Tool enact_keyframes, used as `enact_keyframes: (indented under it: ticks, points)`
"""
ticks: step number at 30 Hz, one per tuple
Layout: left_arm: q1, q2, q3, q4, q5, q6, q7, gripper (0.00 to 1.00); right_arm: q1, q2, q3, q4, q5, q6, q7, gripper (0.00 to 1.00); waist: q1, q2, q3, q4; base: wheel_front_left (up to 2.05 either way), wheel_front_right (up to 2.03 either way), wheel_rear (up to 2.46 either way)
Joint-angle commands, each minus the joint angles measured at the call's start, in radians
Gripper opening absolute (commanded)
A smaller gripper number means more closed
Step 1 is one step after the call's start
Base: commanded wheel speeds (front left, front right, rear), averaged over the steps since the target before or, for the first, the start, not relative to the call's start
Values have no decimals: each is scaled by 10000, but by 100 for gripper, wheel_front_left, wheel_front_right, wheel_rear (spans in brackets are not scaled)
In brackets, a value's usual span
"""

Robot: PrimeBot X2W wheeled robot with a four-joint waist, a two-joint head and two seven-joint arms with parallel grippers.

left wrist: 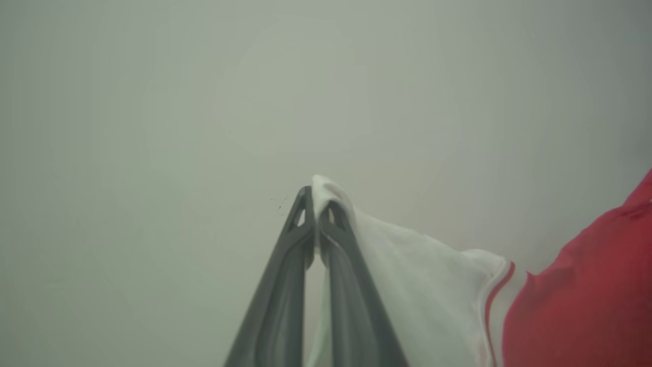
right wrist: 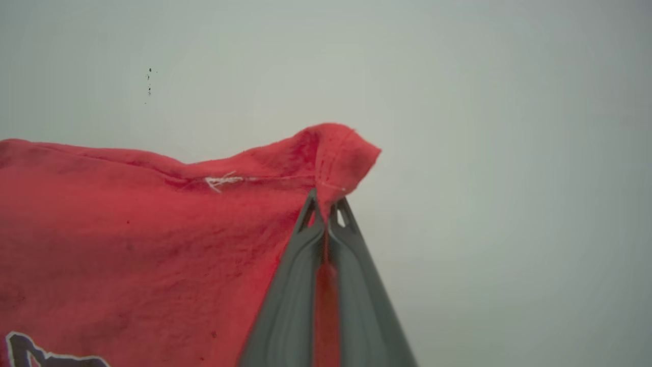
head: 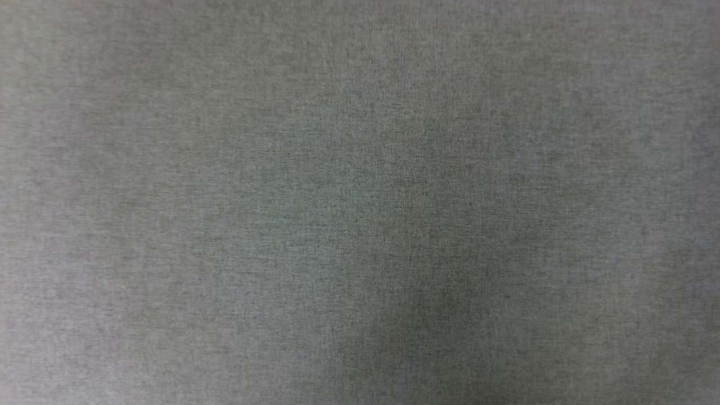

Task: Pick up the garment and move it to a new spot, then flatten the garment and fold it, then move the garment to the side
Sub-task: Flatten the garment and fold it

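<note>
Bottom centre, left wrist view: the left gripper [left wrist: 317,203] pinches the white sleeve of the garment [left wrist: 417,280], jaws closed on the cloth, red fabric at lower right. In the right wrist view, the right gripper [right wrist: 326,204] clamps a red hem corner, jaws shut. Beyond lies a grey surface [head: 360,202].

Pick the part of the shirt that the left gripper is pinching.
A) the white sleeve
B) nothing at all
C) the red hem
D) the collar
A: in the left wrist view the left gripper is shut on the white sleeve, and the red body of the shirt lies beyond the striped trim.
</note>
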Motion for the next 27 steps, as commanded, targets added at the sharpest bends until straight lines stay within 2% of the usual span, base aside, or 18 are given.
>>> enact_keyframes:
  ticks: [1, 8, 14, 22, 27]
  points:
    - [-326, -16, -92, 164, -63, -11, -65, 0, -347, -83, 20, 233, -37, -15, -131, 0, -3, 0, 185, -31, 0, 0, 0]
    - [-996, 64, -1021, 951, -315, -13, -415, 0, -1152, -142, 513, 1567, -35, -15, -855, 0, -3, 0, 439, -98, 0, 0, 0]
    - [-410, 296, -1475, 1415, -835, -15, -801, 0, -624, -105, 1249, 2538, 297, -15, -1363, 0, -3, 0, 704, -195, 0, 0, 0]
    - [1659, 624, -1524, 1352, -1538, -16, -1321, 0, 748, 20, 2330, 3437, 1249, -15, -2332, 0, -3, 0, 511, -236, 0, 0, 0]
    - [3606, 507, -1222, 827, -1805, 63, -1427, 0, 2110, -333, 3129, 3249, 1979, -15, -2626, 0, -3, 0, 31, -102, 0, 0, 0]
